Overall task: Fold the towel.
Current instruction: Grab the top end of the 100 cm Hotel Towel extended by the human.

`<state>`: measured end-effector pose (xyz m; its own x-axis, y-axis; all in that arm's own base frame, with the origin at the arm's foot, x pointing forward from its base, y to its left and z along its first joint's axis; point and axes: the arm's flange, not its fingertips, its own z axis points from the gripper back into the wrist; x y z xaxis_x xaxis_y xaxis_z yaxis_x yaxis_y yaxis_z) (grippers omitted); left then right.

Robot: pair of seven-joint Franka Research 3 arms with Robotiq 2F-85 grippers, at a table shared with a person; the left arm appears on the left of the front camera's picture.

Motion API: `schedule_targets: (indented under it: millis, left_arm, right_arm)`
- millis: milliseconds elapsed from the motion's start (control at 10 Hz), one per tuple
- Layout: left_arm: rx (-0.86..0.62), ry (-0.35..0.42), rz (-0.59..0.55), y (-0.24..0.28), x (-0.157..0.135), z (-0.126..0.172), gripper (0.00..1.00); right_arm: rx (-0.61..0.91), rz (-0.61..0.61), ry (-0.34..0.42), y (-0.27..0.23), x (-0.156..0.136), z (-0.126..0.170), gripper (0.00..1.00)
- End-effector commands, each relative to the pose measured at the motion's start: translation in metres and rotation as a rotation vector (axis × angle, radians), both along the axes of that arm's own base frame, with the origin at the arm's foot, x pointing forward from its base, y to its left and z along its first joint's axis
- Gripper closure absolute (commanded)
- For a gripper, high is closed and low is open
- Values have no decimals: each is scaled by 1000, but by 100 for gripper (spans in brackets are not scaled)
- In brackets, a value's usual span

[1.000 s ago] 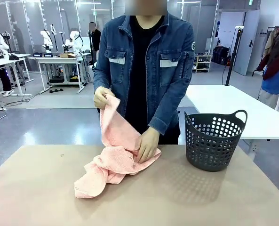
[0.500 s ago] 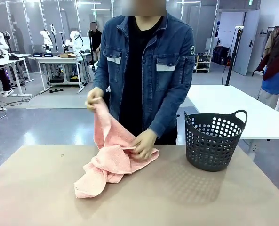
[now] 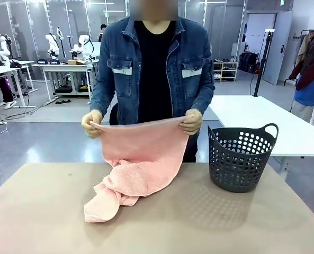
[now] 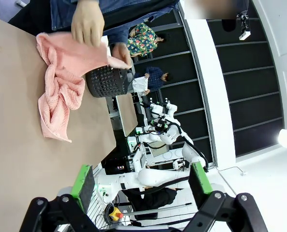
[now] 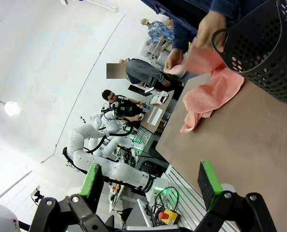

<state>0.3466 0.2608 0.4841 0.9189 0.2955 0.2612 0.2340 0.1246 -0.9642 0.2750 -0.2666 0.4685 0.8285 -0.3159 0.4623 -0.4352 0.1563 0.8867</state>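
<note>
Towel hangs stretched between the person's two hands at the far edge of the table. One hand pinches its upper left corner and the other hand its upper right. Its lower part lies bunched on the tabletop, trailing toward the near left. To the right stands a dark perforated basket, apart from the cloth. Well back from the towel, the left gripper and the right gripper both gape wide, holding nothing.
</note>
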Motion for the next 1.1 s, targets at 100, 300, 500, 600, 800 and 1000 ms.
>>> schedule_targets:
  millis: [100,300,500,600,800,1000]
  left_arm:
    - [2,5,-19,3,-2,2,0]
    - [2,5,-19,3,-2,2,0]
    - [2,5,-19,3,-2,2,0]
    - [2,5,-19,3,-2,2,0]
    - [117,-57,11,0,-3,15,0]
    - [441,-249,-31,-11,-12,75,0]
  right_arm:
    - [4,7,-11,-1,-1,1,0]
    - [4,7,-11,-1,-1,1,0]
    - [4,7,-11,-1,-1,1,0]
    - [4,7,-11,-1,-1,1,0]
    - [-79,-21,-59,-4,-2,15,0]
    - [-389,-6,-227,-1,-12,67,0]
